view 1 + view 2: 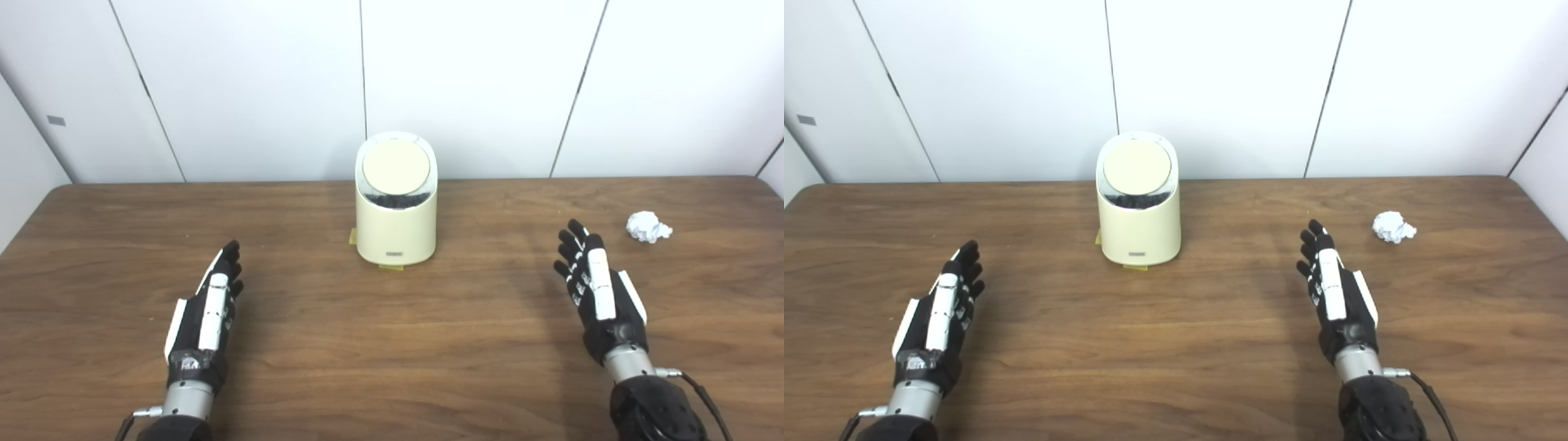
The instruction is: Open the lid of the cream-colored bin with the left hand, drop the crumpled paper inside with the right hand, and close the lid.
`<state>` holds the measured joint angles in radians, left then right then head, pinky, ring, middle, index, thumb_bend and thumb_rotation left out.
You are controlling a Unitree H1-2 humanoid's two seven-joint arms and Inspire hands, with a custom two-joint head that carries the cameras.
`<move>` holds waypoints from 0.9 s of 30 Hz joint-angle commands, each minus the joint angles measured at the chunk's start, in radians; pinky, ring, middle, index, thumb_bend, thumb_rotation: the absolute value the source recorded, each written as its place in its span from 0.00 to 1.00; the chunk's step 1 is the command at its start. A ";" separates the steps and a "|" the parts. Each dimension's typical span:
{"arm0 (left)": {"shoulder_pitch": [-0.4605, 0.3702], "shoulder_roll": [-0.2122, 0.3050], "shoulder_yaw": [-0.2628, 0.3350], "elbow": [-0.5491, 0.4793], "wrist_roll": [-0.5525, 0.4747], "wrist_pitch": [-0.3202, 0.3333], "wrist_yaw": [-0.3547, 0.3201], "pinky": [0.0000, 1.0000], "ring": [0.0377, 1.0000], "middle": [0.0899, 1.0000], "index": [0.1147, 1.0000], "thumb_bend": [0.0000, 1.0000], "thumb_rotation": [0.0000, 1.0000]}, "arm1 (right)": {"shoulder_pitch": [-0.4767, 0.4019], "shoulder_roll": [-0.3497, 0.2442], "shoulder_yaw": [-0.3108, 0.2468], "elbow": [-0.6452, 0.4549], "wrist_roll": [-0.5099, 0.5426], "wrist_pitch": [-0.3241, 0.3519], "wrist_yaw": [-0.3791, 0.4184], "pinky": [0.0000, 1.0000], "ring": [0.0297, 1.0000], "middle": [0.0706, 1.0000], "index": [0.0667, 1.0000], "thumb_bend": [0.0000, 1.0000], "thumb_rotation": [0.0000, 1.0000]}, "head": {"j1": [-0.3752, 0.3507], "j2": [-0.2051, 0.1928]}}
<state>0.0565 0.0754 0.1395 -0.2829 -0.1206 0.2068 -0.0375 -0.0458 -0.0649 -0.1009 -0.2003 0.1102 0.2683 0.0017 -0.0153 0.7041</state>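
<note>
Cream-colored bin point(396, 205) stands upright at the frame's centre on the wooden worktop point(392, 343), its round lid point(395, 168) down, so we cannot see whether anything lies inside. Our left hand point(205, 312), lower left, is empty with fingers point(229, 260) released, and the bin lies up and to its right, well apart. Our right hand point(597, 294), lower right, fingers equally released, sits near the crumpled paper point(648, 226), just down and left of it.
</note>
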 commanded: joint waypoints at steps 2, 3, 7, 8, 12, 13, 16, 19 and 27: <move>-0.024 0.000 -0.001 -0.034 -0.004 -0.024 0.007 1.00 1.00 0.98 0.96 0.49 0.86 | -0.022 -0.005 0.000 -0.035 -0.005 -0.037 0.002 0.94 0.96 0.94 0.95 0.60 0.95 | -0.001 0.003; -0.024 -0.001 0.000 -0.037 -0.007 -0.023 0.007 1.00 1.00 0.98 0.96 0.50 0.85 | -0.022 -0.002 -0.001 -0.039 -0.001 -0.032 0.000 0.94 0.96 0.94 0.95 0.60 0.95 | -0.001 0.003; -0.024 0.000 -0.002 -0.041 -0.005 -0.022 0.006 1.00 0.96 0.97 0.96 0.49 0.84 | -0.022 0.002 0.001 -0.053 -0.004 -0.022 -0.004 0.93 0.95 0.94 0.93 0.61 0.90 | -0.002 0.005; -0.024 0.001 -0.002 -0.042 -0.003 -0.021 0.006 1.00 0.95 0.97 0.96 0.49 0.84 | -0.021 0.002 0.002 -0.054 -0.006 -0.022 -0.004 0.93 0.95 0.94 0.93 0.61 0.89 | -0.002 0.005; -0.024 0.004 -0.004 -0.046 0.004 -0.015 0.006 1.00 0.96 0.97 0.96 0.49 0.84 | -0.020 0.004 0.002 -0.061 -0.002 -0.019 -0.002 0.93 0.95 0.94 0.93 0.61 0.87 | -0.001 0.007; -0.023 0.004 -0.005 -0.047 0.005 -0.014 0.006 1.00 0.97 0.98 0.96 0.48 0.84 | -0.019 0.004 0.002 -0.063 -0.002 -0.017 -0.002 0.93 0.95 0.94 0.93 0.60 0.87 | -0.001 0.007; -0.022 0.009 -0.007 -0.045 0.008 -0.013 0.002 1.00 0.97 0.98 0.97 0.48 0.85 | -0.017 0.003 0.005 -0.064 -0.006 -0.019 -0.001 0.93 0.95 0.94 0.93 0.61 0.87 | 0.006 0.004; -0.020 0.015 -0.010 -0.042 0.018 -0.010 0.000 1.00 0.97 0.98 0.97 0.49 0.85 | -0.016 0.004 0.007 -0.060 -0.009 -0.023 -0.002 0.92 0.95 0.94 0.93 0.61 0.87 | 0.019 -0.011; -0.011 0.033 -0.019 -0.039 0.073 -0.021 0.011 1.00 1.00 0.97 0.99 0.51 0.62 | -0.002 0.001 0.004 -0.037 -0.008 -0.051 0.001 0.93 0.95 0.94 0.94 0.59 0.89 | 0.068 -0.064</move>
<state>0.0583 0.0970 0.1238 -0.2888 -0.0643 0.2088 -0.0360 -0.0287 -0.0579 -0.0919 -0.2256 0.1000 0.2661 -0.0010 0.0521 0.6398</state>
